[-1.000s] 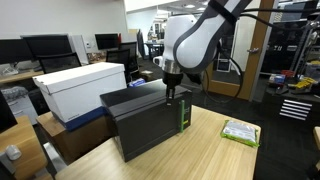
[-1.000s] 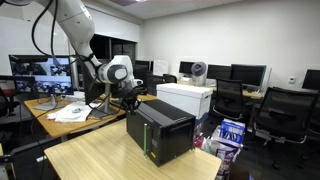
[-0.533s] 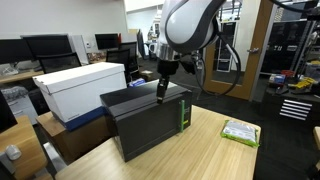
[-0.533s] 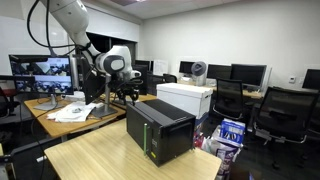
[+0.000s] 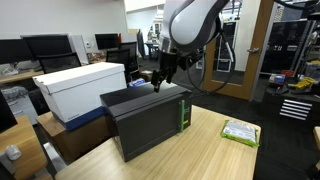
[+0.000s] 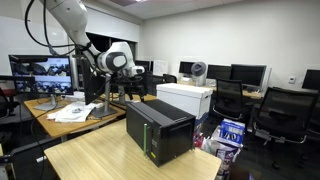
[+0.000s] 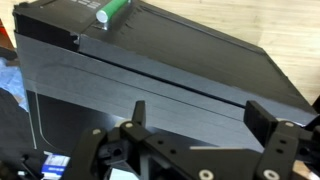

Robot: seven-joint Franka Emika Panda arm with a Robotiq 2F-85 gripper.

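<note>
risks, judged from the present layout, largest item first:

- wooden table (image 5: 215,150): bears the black case (image 7: 180,60) near one edge (white box (image 5: 80,85) just behind it in an exterior view). could see the case pushed toward that edge by a hard sideways shove from the arm.
- black case: flat, smooth lid with a seam running across it. likely to be struck or scraped by the fingertips on any careless descent, since not much clearance shows in the wrist view.
- green handle (image 7: 112,12): fixed upright to the front of the black case, up by the far corner in the wrist view, close to the lid's edge. could be knocked by a glancing touch.

gripper (image 7: 200,118), also seen above the case in both exterior views (image 5: 160,82):
- jaws spread wide, as wide as they appear to go.
- nothing between the fingers (image 7: 138,112), nothing held.
- hovering over the near part of the lid, no contact visible with lid or handle.
- well apart from the handle, which sits ahead of the fingers toward the far corner.
</note>
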